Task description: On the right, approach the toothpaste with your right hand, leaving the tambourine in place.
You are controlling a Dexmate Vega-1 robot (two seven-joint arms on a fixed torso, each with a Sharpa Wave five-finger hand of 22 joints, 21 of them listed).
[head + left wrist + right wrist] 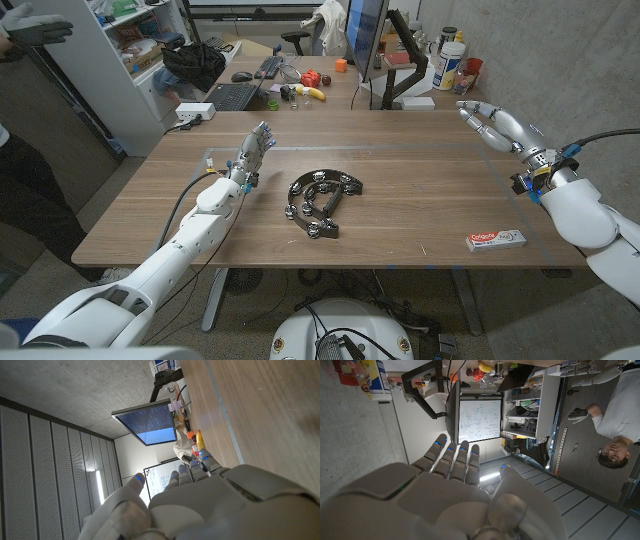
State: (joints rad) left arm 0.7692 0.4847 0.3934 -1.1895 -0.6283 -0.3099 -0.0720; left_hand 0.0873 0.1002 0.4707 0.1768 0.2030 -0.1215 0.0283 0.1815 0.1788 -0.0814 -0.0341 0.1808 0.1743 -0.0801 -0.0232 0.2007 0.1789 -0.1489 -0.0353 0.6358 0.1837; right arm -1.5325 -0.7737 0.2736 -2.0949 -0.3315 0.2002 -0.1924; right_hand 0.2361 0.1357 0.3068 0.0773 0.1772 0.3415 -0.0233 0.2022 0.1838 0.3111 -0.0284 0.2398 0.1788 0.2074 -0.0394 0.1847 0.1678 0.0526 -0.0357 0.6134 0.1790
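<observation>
Two robot hands are over the wooden table (420,190), neither holding anything. Taking the tambourine (322,199) as the landmark (a black half-moon frame with silver jingles, lying flat near the table's middle), the toothpaste (497,239) lies well apart from it toward the robot's right, a white and red box flat on the wood close to the near edge. The right hand (492,124) is raised farther right than the tambourine and beyond the toothpaste, over the far right part of the table, fingers apart and lightly curved, well clear of the box. The left hand (256,149) stands just to the tambourine's left, a little farther back, fingers extended together and apart from the frame.
</observation>
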